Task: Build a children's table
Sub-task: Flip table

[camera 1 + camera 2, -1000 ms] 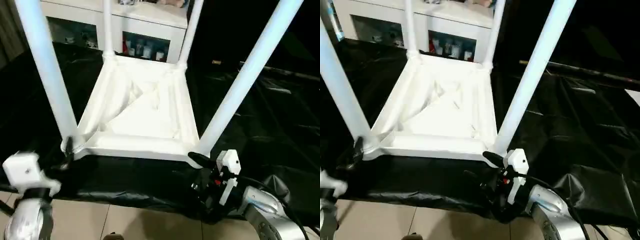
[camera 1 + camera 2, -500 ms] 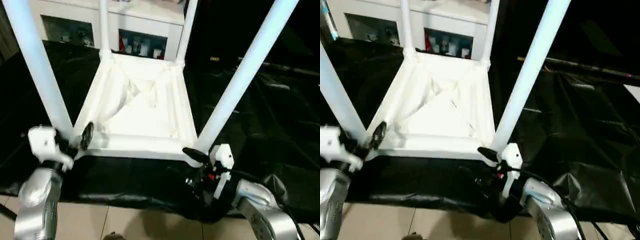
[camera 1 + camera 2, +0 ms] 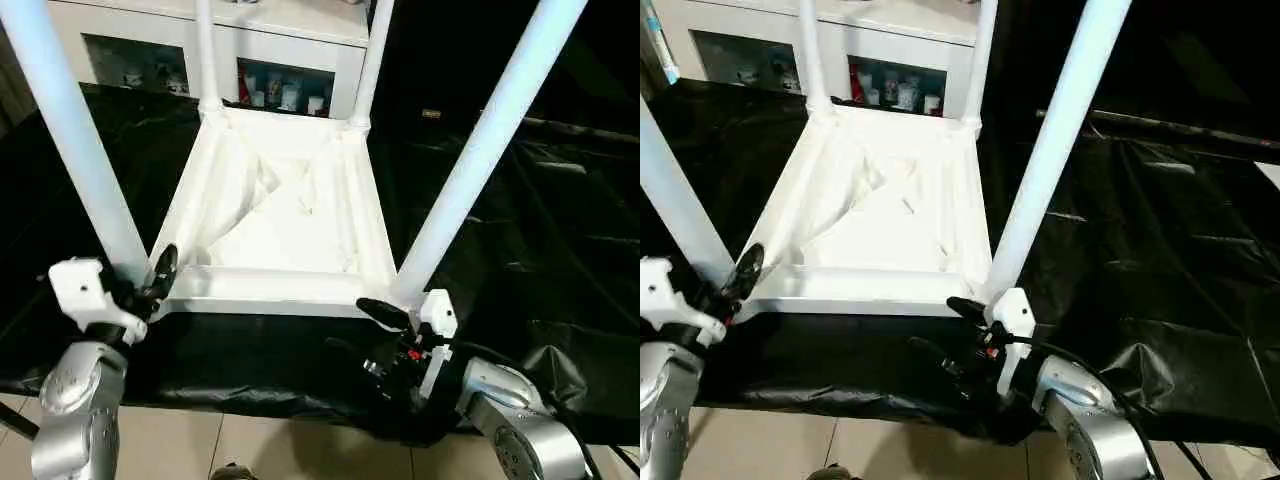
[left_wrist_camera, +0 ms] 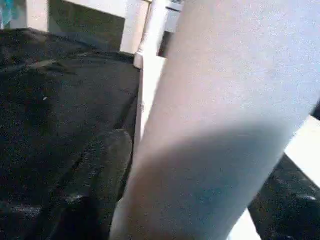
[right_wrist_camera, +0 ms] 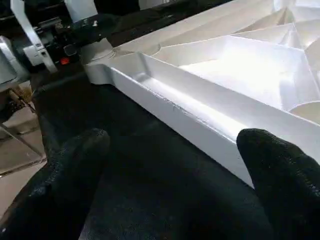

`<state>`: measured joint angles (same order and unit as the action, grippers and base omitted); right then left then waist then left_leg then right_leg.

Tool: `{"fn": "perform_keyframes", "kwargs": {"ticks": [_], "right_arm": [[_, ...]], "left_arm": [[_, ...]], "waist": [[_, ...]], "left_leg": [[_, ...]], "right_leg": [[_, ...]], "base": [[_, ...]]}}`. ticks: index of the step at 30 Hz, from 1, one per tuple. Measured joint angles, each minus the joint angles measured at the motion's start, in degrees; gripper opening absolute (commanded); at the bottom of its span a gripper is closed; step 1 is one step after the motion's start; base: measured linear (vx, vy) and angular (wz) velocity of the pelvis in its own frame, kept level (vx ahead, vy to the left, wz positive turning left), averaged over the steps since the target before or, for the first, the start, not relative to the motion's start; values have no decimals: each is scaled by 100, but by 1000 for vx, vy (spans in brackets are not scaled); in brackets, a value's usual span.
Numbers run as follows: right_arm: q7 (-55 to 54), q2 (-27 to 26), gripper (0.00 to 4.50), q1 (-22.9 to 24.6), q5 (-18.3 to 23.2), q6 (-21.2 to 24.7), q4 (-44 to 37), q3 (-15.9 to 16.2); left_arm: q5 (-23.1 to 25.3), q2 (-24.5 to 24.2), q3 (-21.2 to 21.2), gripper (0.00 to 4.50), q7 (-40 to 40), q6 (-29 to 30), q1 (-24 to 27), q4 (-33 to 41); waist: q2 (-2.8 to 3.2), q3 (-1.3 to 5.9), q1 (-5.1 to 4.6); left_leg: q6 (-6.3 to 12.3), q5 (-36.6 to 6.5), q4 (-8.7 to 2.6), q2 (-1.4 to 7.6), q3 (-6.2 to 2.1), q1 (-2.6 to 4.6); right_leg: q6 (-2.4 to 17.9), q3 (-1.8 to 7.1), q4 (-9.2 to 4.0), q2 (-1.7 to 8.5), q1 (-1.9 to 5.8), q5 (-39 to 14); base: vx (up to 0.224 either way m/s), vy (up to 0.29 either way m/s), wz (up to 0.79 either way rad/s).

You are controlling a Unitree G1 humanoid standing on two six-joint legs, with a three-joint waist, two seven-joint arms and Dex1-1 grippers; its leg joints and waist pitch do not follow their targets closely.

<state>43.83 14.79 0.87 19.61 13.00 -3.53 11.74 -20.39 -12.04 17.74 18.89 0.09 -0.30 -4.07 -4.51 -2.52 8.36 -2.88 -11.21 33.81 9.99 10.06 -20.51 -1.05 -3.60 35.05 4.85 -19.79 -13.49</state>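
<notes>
Closing in on the near left leg (image 3: 85, 165), your left claw (image 3: 150, 281) has moved level to that leg's base since a second ago; one finger lies against the leg, and the wrist view is too crowded to show whether the grip has landed, so treat it as probably mid-close. Your right claw (image 3: 372, 337) hangs wide open just under the tabletop's near rim (image 5: 200, 112), one finger below and one level with it, roughly where it was before. Beyond both claws, the tabletop (image 3: 285, 215) lies upside down on the black sheet (image 3: 530, 260) with all four legs standing in its sockets. Assembly looks nearly finished; next, seat that leg firmly or prepare to turn the table over. Farthest back stands the white cabinet (image 3: 300, 50).
</notes>
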Motion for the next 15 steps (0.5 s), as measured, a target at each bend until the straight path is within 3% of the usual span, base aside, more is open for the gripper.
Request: {"fn": "perform_keyframes", "kwargs": {"ticks": [9, 15], "right_arm": [[45, -7, 450, -75, -8, -3, 63, 28], [126, -3, 450, -92, -7, -4, 118, 59]], "left_arm": [[29, -96, -3, 263, -8, 109, 2, 55], [47, -84, 1, 248, -26, 242, 29, 171]], "waist": [[-6, 2, 7], [-13, 3, 3]], "left_leg": [[0, 0, -1, 0, 0, 2], [0, 0, -2, 0, 0, 0]], "right_leg": [[0, 0, 3, 0, -1, 1], [-1, 0, 4, 0, -4, 1]], "base": [[0, 0, 0], [0, 0, 0]]}}
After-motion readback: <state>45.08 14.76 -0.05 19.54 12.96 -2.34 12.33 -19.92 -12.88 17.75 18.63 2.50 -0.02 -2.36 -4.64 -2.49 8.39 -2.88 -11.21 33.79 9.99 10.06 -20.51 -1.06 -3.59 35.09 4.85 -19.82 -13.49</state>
